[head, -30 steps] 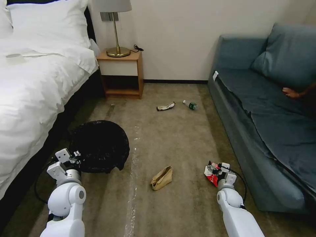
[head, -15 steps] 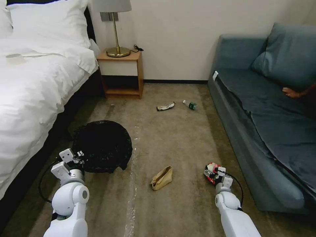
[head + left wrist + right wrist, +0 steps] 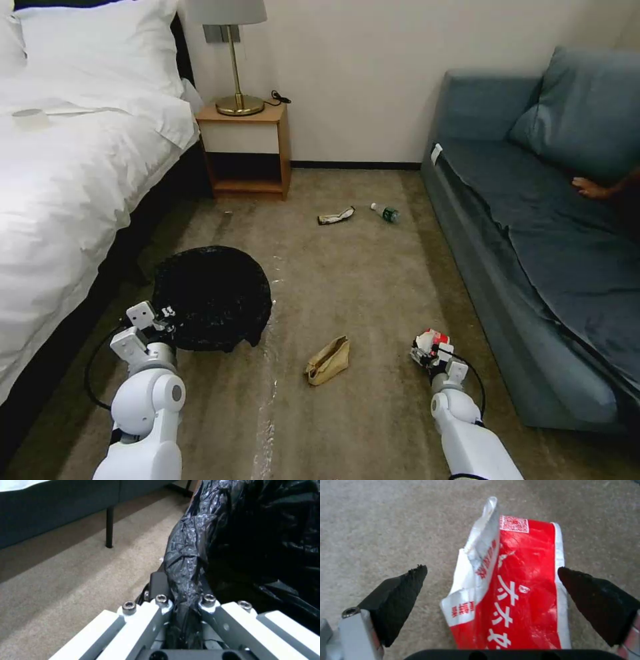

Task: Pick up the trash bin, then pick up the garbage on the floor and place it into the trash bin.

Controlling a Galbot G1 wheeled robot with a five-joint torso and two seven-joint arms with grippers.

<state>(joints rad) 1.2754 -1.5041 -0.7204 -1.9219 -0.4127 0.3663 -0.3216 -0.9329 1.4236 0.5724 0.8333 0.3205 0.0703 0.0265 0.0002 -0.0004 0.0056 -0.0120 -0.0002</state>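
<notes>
The trash bin (image 3: 212, 297), lined with a crinkly black bag, stands on the carpet beside the bed. My left gripper (image 3: 162, 316) is shut on its near rim, and the left wrist view shows the bag (image 3: 186, 562) pinched between the fingers (image 3: 159, 585). My right gripper (image 3: 432, 348) is low over the red-and-white snack wrapper (image 3: 427, 341). It is open, and its dark fingertips (image 3: 400, 597) straddle the wrapper (image 3: 520, 585), which lies on the carpet. More garbage lies around: a tan paper bag (image 3: 328, 360), a dark wrapper (image 3: 335, 215) and a small bottle (image 3: 385, 213).
A white bed (image 3: 60, 173) runs along the left, with a wooden nightstand (image 3: 245, 150) and a brass lamp (image 3: 235, 67) at the wall. A blue sofa (image 3: 533, 233) lines the right. Open carpet lies between them.
My left gripper and the bin have shifted slightly to the right. My right arm has lowered, bringing its gripper closer over the red-and-white wrapper.
</notes>
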